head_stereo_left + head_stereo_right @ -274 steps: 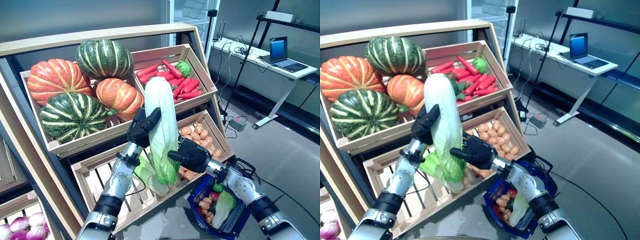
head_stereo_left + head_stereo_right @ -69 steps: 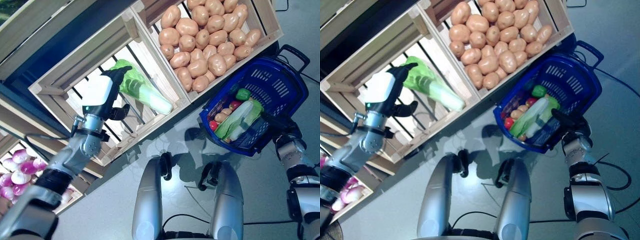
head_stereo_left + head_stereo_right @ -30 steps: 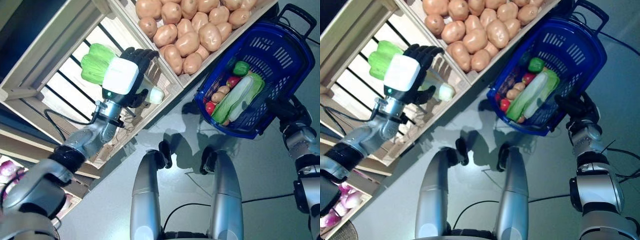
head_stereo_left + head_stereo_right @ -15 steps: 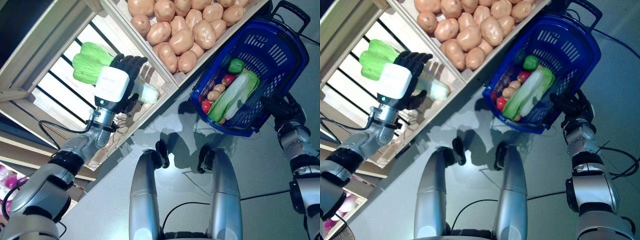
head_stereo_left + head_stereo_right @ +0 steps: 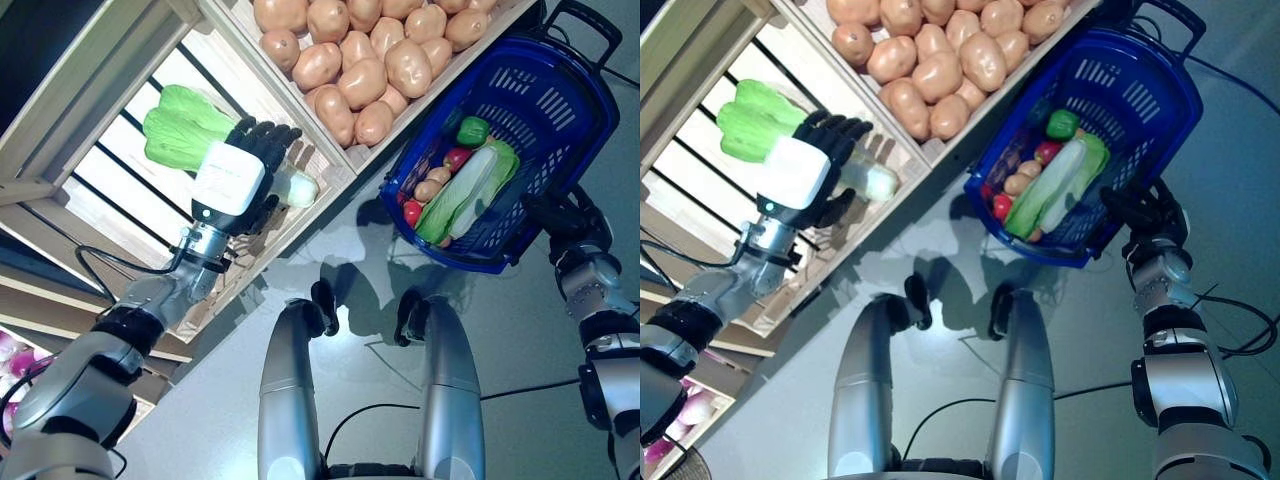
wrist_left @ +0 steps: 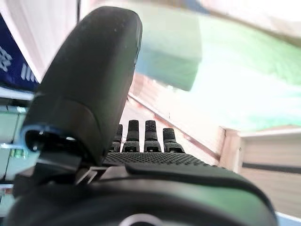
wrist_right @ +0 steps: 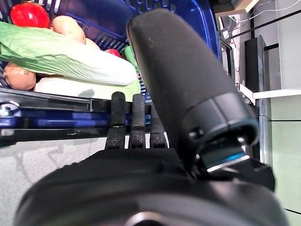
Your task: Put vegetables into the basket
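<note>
The left hand (image 5: 232,178) has its dark fingers open over the middle of the long pale-green napa cabbage (image 5: 180,128) lying in the slatted wooden crate (image 5: 95,190), not clamped round it. The cabbage's long axis runs from leafy top, away from the basket, to white stem end (image 5: 301,188) pointing toward the blue plastic basket (image 5: 540,95). The right hand (image 5: 1147,215) is open at the basket's rim; another cabbage already lies inside. No legible writing shows.
</note>
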`<state>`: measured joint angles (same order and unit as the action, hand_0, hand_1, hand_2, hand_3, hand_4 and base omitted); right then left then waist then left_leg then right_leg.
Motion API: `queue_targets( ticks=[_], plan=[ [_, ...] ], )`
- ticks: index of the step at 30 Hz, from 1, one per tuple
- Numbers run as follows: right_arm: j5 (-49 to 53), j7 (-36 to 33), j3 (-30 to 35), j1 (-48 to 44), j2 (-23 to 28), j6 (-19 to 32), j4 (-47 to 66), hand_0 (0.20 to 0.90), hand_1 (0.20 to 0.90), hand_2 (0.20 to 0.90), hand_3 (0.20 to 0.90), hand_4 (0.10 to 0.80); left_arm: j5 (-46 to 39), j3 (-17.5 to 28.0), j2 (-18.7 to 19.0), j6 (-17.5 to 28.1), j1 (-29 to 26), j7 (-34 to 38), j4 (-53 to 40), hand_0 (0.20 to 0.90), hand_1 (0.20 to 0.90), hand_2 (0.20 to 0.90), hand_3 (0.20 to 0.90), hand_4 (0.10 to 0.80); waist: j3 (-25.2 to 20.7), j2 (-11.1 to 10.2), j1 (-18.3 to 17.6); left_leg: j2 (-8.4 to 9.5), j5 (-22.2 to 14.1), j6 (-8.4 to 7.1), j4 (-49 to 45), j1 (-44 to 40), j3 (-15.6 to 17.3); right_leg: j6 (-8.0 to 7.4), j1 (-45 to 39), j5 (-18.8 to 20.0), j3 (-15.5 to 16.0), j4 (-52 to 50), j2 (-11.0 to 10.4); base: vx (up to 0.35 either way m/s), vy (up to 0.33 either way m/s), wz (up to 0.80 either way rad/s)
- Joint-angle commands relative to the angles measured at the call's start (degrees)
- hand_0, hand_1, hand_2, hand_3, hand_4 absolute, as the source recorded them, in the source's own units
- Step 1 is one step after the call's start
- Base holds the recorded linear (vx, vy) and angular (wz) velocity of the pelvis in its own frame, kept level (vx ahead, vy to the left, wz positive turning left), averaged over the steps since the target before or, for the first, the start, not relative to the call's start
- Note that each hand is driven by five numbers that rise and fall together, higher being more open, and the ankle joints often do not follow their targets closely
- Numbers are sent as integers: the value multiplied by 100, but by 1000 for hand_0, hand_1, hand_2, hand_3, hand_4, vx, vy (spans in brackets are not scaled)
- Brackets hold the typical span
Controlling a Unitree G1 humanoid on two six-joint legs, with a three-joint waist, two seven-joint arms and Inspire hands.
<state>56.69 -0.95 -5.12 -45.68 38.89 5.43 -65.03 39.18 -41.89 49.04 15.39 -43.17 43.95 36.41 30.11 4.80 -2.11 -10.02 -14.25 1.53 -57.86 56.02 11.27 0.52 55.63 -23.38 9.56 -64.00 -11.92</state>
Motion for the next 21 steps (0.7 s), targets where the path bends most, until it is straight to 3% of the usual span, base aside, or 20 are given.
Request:
queue_targets(
  ticks=[1,14,21],
  plan=[
    [-18,137,11,287,69,-25,-177,900,900,900,900,800,-194,112,456,-232,-205,-327,-297,900,900,900,900,800,-31,29,22,238,-767,-27,48,-679,289,9,-387,636,79,710,110,0,0,0],
    [36,200,-65,37,238,-101,-375,900,900,900,900,800,-697,-308,461,-1165,-178,-1578,-118,900,900,900,900,800,-31,111,48,242,-722,-6,100,-604,312,2,-318,673,75,767,93,0,0,0],
    [-19,207,-75,-39,208,-155,-432,900,900,900,900,800,-713,-405,381,-1637,-505,-1556,-81,900,900,900,900,800,-31,83,36,241,-695,6,124,-580,292,-9,-306,705,86,795,94,0,0,0]
  ],
)
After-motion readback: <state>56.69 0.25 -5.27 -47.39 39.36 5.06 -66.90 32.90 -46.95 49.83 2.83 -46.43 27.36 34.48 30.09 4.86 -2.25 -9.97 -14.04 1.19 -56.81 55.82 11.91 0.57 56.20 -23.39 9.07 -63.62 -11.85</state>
